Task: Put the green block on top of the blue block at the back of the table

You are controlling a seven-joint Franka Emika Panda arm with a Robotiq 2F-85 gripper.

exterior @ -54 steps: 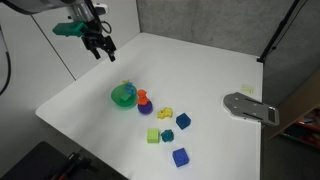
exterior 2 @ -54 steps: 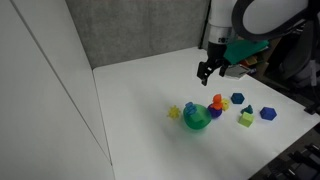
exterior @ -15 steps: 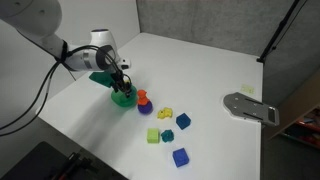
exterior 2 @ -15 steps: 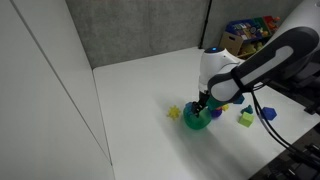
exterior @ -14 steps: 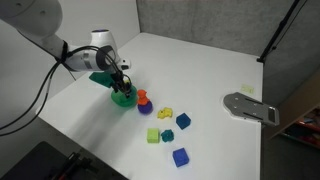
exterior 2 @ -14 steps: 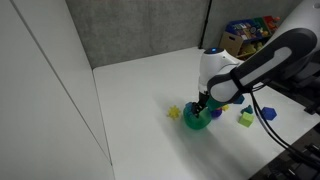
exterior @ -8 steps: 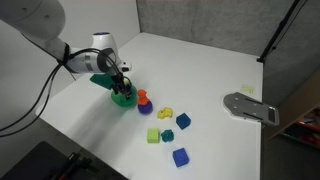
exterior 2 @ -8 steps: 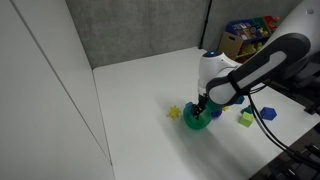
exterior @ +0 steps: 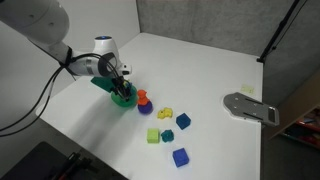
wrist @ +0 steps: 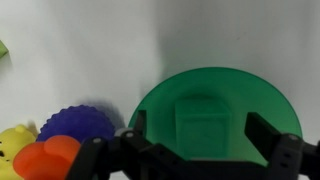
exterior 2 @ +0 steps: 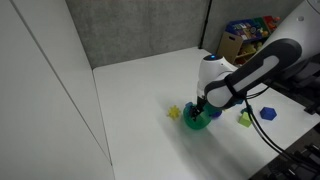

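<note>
Your claw (exterior: 122, 89) is spread wide, nothing held. In the wrist view its two fingers (wrist: 262, 130) stand left & right of the green block (wrist: 203, 120), w/ clear gaps on both sides, so you're lined up to close on opposite flat faces. The block lies at the bottom of the green bowl (wrist: 262, 88), which is prob. why you come straight down: the rim blocks any side approach. Can't tell if the tips are low enough yet to catch the cube. Just left of the bowl sit a purple spiky ball (wrist: 75, 125), an orange toy (wrist: 45, 158) & a yellow toy (wrist: 12, 140), close together, so lift straight up before moving across. The blue block (exterior: 184, 121), i.e. the dark navy one, sits on the white table (exterior: 200, 70) well right of the bowl in an exterior view, past the toys, top face free. Next step, I'd judge: drop a bit, close, lift clear of the rim.
</note>
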